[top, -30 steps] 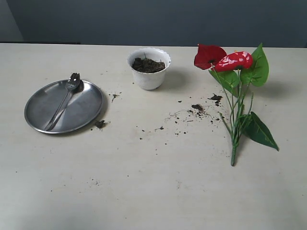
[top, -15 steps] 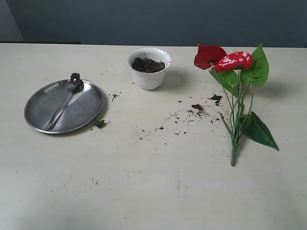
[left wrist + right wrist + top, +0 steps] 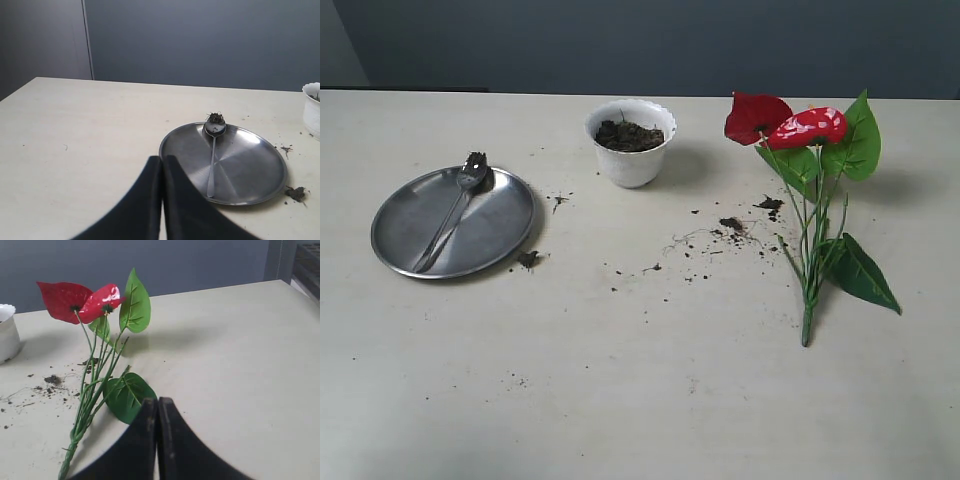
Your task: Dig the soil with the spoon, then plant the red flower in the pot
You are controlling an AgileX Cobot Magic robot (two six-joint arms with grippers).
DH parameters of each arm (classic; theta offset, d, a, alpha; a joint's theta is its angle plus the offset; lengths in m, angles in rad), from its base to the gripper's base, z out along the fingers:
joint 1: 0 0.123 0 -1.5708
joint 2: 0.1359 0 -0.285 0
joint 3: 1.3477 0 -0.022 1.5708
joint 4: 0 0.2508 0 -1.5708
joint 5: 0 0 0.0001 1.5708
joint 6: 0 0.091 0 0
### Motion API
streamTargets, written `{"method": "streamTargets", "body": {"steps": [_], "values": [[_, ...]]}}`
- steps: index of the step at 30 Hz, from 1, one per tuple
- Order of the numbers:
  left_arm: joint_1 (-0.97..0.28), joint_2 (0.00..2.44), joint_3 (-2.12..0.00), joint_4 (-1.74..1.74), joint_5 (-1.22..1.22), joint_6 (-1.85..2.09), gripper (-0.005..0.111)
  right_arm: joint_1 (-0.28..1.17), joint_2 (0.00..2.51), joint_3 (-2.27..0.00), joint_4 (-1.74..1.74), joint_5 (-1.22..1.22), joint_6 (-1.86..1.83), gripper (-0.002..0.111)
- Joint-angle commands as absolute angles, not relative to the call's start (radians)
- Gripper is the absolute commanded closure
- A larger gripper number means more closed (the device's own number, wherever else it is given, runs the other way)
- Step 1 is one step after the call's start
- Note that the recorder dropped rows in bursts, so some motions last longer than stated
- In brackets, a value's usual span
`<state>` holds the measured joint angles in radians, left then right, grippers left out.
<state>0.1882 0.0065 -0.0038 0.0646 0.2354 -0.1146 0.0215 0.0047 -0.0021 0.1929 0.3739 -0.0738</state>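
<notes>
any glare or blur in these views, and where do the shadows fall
Exterior view: soft even light, glare on the red flower, faint shadow right of the pot. Left wrist view: dull sheen on the steel plate, the shut left gripper dark and blurred. Right wrist view: flower shadow falls across the table, the right gripper blurred.

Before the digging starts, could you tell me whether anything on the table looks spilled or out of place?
Yes: loose soil crumbs and fine root fibres are scattered on the table between the pot and the red flower, with another clump beside the steel plate.
</notes>
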Motion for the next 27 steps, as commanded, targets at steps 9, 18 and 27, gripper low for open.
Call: {"method": "streamTargets", "body": {"steps": [9,18,27], "values": [[0.189,0.000,0.000,0.061,0.232,-0.121,0.106,0.024,0.000,0.000,0.192,0.364,-0.075,0.108],[0.189,0.000,0.000,0.063,0.232,-0.121,0.106,0.024,0.061,-0.217,0.192,0.478,-0.075,0.108],[0.189,0.000,0.000,0.063,0.232,-0.121,0.106,0.024,0.295,-0.524,0.192,0.479,-0.075,0.108]]}}
